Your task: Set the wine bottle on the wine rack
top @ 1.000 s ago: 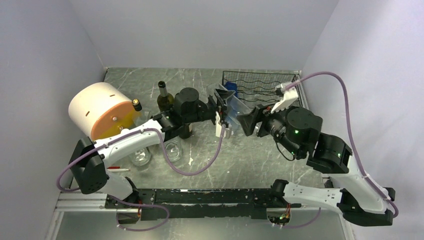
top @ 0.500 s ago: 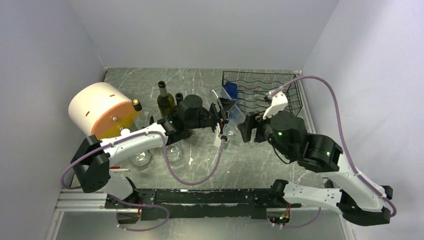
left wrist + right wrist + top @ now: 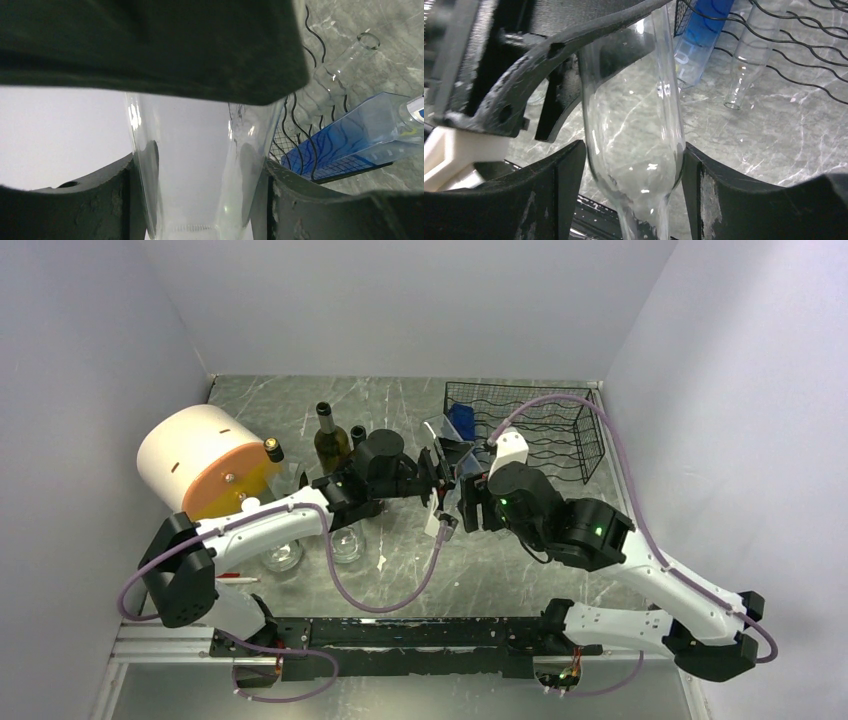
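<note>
- Right arm has swung left, away from over the wine rack [image 3: 575,435], so the right gripper [image 3: 634,200] is now at the wine bottle [image 3: 634,125] instead of just facing it. The left side barely shifted.
- That clear wine bottle is up off the table [image 3: 500,570], tilted, just in front of the rack's left corner and not on it yet.
- The left gripper [image 3: 195,200] is clamped on the glass body. The right one has a finger pressed against each side of the same bottle, so both look closed on it.
- Looks like a handover to me. I'd make sure the right grip is solid on the wide part before the left lets go, since bare glass is slick. Then back the left straight out so it doesn't knock the neck.
- After that, aim for a free dip in the wavy wires, clear of what's already in there.
- Count:
  - one rack
  - two bottles in it, a blue bottle [image 3: 350,140] and a clear bottle [image 3: 345,65]
  - two dark bottles [image 3: 328,440] standing on the left
  - a gold-capped top [image 3: 272,449] by the drum [image 3: 200,460], maybe a third
  - two glasses [image 3: 283,555]
</note>
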Tool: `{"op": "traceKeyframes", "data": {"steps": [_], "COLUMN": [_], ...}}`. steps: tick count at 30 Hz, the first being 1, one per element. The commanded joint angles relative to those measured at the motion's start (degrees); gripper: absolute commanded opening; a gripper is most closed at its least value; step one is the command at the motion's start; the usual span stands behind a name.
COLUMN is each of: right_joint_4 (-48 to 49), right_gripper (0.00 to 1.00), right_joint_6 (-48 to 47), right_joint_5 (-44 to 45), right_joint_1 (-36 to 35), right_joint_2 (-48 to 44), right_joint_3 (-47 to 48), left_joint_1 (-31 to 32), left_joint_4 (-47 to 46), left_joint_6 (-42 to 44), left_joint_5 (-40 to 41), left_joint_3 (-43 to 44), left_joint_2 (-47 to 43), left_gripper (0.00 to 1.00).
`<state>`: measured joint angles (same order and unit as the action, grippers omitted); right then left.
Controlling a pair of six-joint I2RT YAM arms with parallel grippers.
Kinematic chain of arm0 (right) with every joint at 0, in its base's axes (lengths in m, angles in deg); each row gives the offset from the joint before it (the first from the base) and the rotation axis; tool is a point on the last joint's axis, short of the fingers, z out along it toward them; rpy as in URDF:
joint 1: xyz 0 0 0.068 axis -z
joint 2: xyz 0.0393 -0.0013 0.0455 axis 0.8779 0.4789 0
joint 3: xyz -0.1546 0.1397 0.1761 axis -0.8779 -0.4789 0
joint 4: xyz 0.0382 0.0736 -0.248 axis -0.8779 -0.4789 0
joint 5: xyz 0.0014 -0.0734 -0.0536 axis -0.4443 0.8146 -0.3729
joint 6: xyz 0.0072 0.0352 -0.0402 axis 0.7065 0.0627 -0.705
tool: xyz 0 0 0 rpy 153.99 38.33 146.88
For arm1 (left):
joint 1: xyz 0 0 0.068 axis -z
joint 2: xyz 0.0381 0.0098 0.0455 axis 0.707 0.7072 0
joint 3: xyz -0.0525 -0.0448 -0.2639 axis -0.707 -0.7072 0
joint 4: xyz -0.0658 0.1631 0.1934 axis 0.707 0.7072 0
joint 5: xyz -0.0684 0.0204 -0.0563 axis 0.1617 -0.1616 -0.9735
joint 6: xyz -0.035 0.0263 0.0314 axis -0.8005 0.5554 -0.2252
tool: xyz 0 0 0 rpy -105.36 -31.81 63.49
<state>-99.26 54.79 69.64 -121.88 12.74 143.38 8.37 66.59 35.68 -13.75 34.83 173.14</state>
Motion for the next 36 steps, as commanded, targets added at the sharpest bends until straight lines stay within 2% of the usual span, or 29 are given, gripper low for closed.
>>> {"op": "traceKeyframes", "data": {"steps": [1,9,12,14,15,16,17,20,21,24,29,34,36], "right_joint_4": [2.6,5.0,5.4,5.2,5.0,5.0,4.9,5.5,5.8,6.8,10.2,11.4,11.3], "right_gripper": [0.69,0.58,0.44,0.27,0.17,0.09,0.02,0.0,0.0,0.0,0.0,0.0,0.0], "right_joint_6": [-0.1,-2.0,-2.1,-1.8,-1.8,-1.7,-1.7,-2.0,-2.2,-3.0,-4.6,-4.6,-4.0], "right_joint_5": [-2.1,-9.8,-11.7,-11.4,-10.5,-9.9,-8.4,-5.1,-4.5,-2.4,-2.8,-7.1,-7.6], "right_joint_1": [1.7,10.6,13.1,13.6,13.7,13.9,14.0,14.7,15.0,16.2,21.0,29.0,31.6], "right_joint_2": [0.9,2.9,3.0,2.8,2.6,2.6,2.4,2.1,2.0,2.3,3.2,4.1,3.7], "right_joint_3": [-1.0,-0.7,-0.4,-0.2,-0.1,0.0,0.1,0.4,0.5,0.9,-0.3,-3.5,-5.0], "left_joint_1": [0.3,0.3,0.2,0.3,0.3,0.3,0.3,0.3,0.3,0.4,0.3,0.3,0.2], "left_joint_4": [-2.6,-0.7,2.0,3.0,3.2,3.3,3.0,-0.7,-0.6,0.5,-1.8,-9.4,-9.8], "left_joint_6": [-0.6,-2.5,-3.9,-5.2,-5.7,-6.5,-7.4,-11.4,-11.8,-16.7,-38.0,-62.2,-69.6], "left_joint_5": [-3.2,-4.1,-4.5,-4.4,-4.4,-4.5,-4.5,-4.4,-4.2,-3.7,-4.0,4.4,5.0], "left_joint_3": [2.7,3.1,4.6,5.6,5.8,5.9,5.8,4.3,4.1,5.8,8.9,5.0,3.0], "left_joint_2": [-3.4,-4.3,-4.0,-3.8,-3.6,-3.4,-3.4,-3.1,-2.9,-1.9,-1.3,-2.4,-3.6], "left_gripper": [0.07,0.07,0.07,0.07,0.11,0.22,0.41,0.92,1.0,0.99,0.99,0.99,0.99]}}
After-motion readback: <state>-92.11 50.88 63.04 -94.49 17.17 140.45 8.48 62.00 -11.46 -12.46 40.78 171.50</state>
